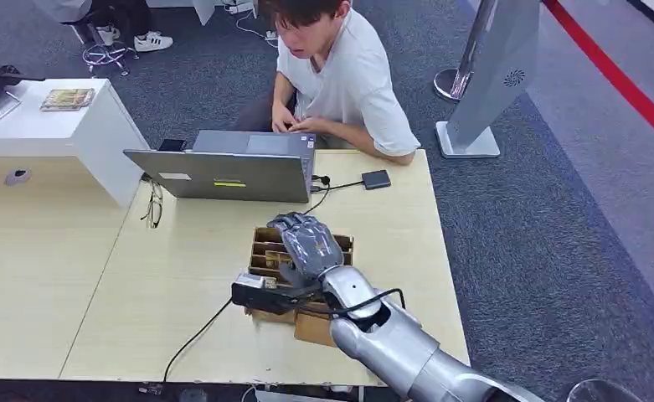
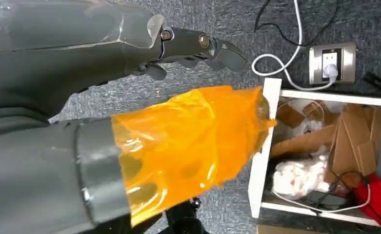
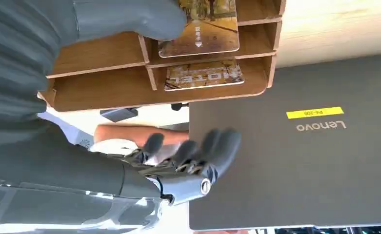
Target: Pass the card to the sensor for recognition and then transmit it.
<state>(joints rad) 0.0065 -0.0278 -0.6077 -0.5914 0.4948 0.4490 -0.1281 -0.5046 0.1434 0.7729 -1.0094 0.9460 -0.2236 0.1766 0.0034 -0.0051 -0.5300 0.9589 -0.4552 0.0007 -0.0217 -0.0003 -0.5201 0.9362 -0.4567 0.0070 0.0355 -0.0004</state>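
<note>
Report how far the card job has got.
Nothing looks done: cards sit in the brown wooden slotted holder on the pale wooden table. In hand: the right robot hand is over the holder, thumb on one card. Left: lift it, present it to the black sensor, then hand it over.

Pale wood table (image 1: 47,276); brown slotted wooden rack (image 3: 105,73) holding cards (image 3: 203,75) printed in yellow-brown — perhaps a street scene; dark grey laptop (image 3: 295,161) — yellow sticker (image 3: 315,112); silver-grey right hand (image 1: 306,243).
</note>
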